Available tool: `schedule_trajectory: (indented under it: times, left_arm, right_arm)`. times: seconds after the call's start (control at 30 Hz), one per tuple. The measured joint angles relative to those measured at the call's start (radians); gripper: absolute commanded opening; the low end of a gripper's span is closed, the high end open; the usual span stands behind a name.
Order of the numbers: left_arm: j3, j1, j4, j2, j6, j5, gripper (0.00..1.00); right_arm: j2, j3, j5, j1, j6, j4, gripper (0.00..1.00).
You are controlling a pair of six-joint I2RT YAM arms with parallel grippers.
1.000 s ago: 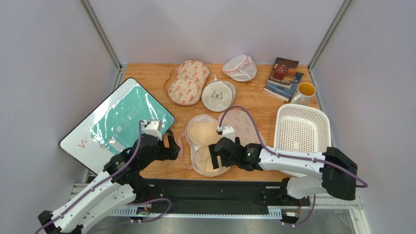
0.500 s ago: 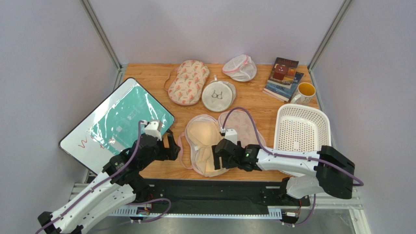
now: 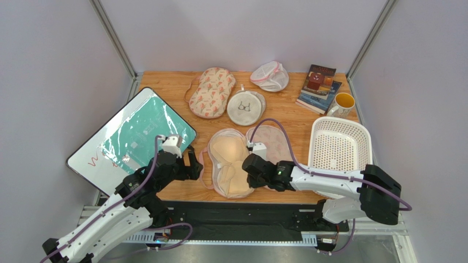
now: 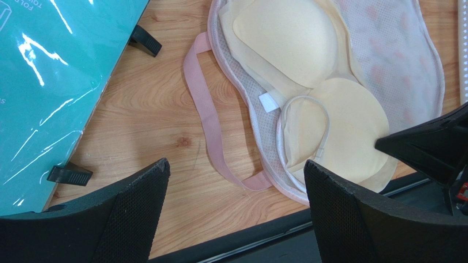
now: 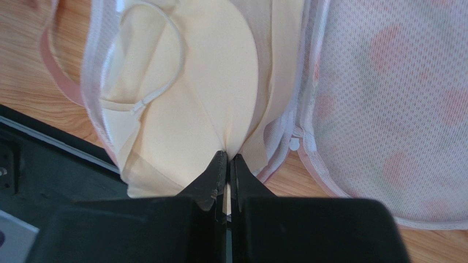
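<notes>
The right hand (image 5: 226, 158) is pinched tight on the near edge of the cream bra (image 5: 219, 93), which lies in the open mesh bag (image 5: 384, 109) at the front of the worktop (image 4: 148, 104). The left hand (image 4: 235, 170) hangs wide open above the pink strap (image 4: 206, 118) — seemingly touching nothing. Farther right sits a white basket (image 3: 339, 143).

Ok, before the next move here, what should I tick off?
1. Right gripper shut on the cream bra: ok.
2. Edge of the mesh bag outside that pinch: ok, it lies just beside it.
3. Left gripper open, holding nothing: ok.
4. Pink strap inside the mesh bag: not ok, it lies out on the table.
5. Mouth of the mesh bag open: ok.
</notes>
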Motion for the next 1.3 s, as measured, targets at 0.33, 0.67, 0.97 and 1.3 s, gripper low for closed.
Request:
schedule_trajectory:
  times: [0.33, 0.67, 0.97, 1.3]
  left_arm:
    - [-0.004, 0.0, 0.003, -0.006, 0.0, 0.001, 0.96]
    - [-0.015, 0.0, 0.004, -0.028, 0.002, 0.004, 0.96]
    - [-0.015, 0.0, 0.009, -0.031, 0.002, 0.004, 0.96]
    - [-0.015, 0.0, 0.01, -0.031, 0.003, 0.006, 0.96]
  right_arm:
    - [-0.058, 0.25, 0.055, -0.026, -0.112, -0.111, 0.0]
    - [-0.191, 0.491, 0.15, -0.156, -0.277, -0.242, 0.0]
    - [-0.283, 0.766, 0.252, -0.286, -0.422, -0.375, 0.0]
    - [-0.361, 0.981, 0.378, -0.494, -0.525, -0.498, 0.0]
